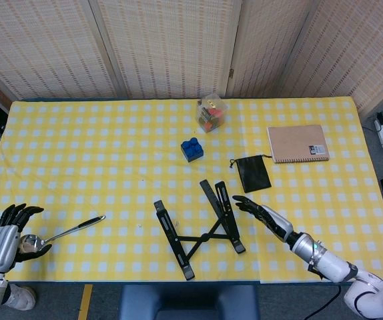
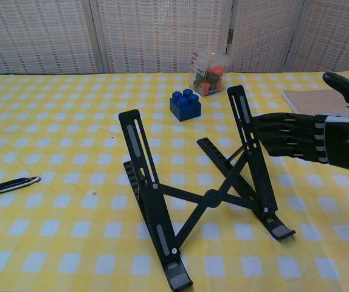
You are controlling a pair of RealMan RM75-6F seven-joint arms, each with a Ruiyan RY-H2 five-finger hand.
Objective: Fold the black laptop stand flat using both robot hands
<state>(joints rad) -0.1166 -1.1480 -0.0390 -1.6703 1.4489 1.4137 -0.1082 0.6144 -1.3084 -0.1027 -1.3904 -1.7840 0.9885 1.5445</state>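
Observation:
The black laptop stand (image 1: 198, 227) (image 2: 199, 194) stands unfolded near the table's front edge, its two slotted legs raised and joined by a crossed brace. My right hand (image 1: 266, 217) (image 2: 311, 137) reaches in from the right, open, with its fingers stretched toward the stand's right leg and their tips just short of it. My left hand (image 1: 3, 233) is at the table's front left corner, open, far from the stand and out of the chest view.
A spoon (image 1: 58, 233) lies beside my left hand. Behind the stand are a blue brick (image 1: 192, 149), a clear box of small parts (image 1: 211, 112), a black pouch (image 1: 253, 174) and a tan notebook (image 1: 297, 143). Yellow checked cloth (image 1: 98, 167) covers the table.

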